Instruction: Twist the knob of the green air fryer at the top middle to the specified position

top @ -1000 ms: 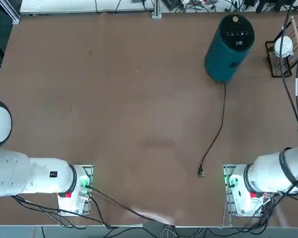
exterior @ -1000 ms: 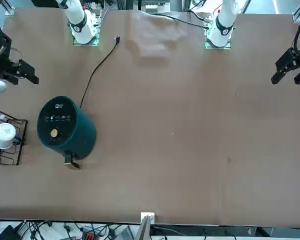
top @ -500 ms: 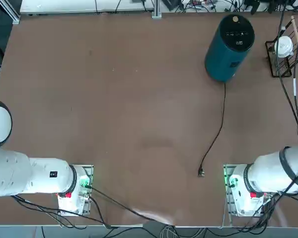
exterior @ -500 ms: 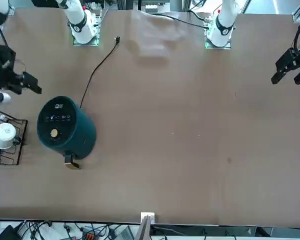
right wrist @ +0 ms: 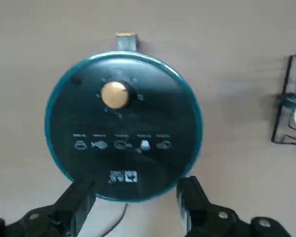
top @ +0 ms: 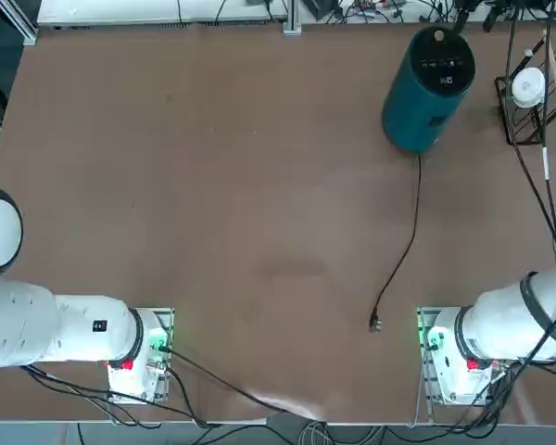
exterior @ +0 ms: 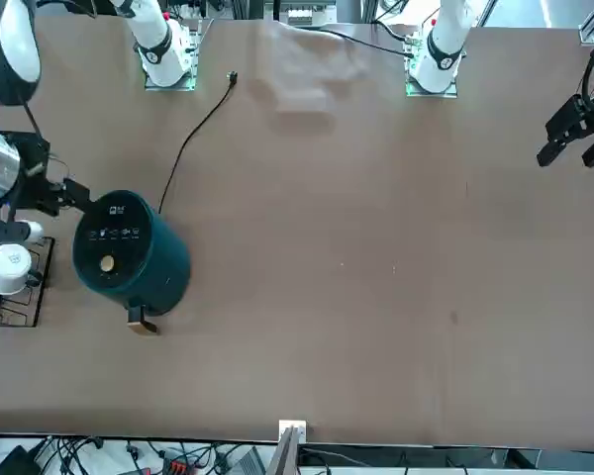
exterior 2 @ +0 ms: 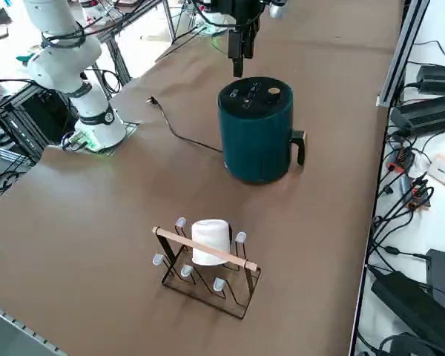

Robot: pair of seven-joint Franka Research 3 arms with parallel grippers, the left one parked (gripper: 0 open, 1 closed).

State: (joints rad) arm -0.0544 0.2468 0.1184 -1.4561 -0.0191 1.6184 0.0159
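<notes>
The green air fryer [top: 417,107] [exterior: 144,259] [exterior 2: 255,137] stands upright at the table's far right. On its black top panel [right wrist: 123,133] the tan knob [right wrist: 114,95] [top: 439,37] [exterior: 107,263] [exterior 2: 274,93] sits on the far side from the robot, beyond a row of white marks. My right gripper [right wrist: 135,195] [exterior: 77,194] [exterior 2: 239,68] hangs open in the air above the panel's robot-side edge, clear of the knob. Both fingers [right wrist: 81,197] point down with nothing between them.
A black wire rack holding a white cup [top: 528,88] [exterior: 10,269] [exterior 2: 208,248] stands close to the fryer on the robot's right. The thin black cord [top: 412,232] [exterior: 193,129] trails towards my base. The fryer's handle [exterior 2: 300,147] [right wrist: 126,39] faces the far table edge.
My right gripper has come down and shifted a little towards the fryer, ending over the fryer's robot-side edge. The fryer and rack have not moved.
</notes>
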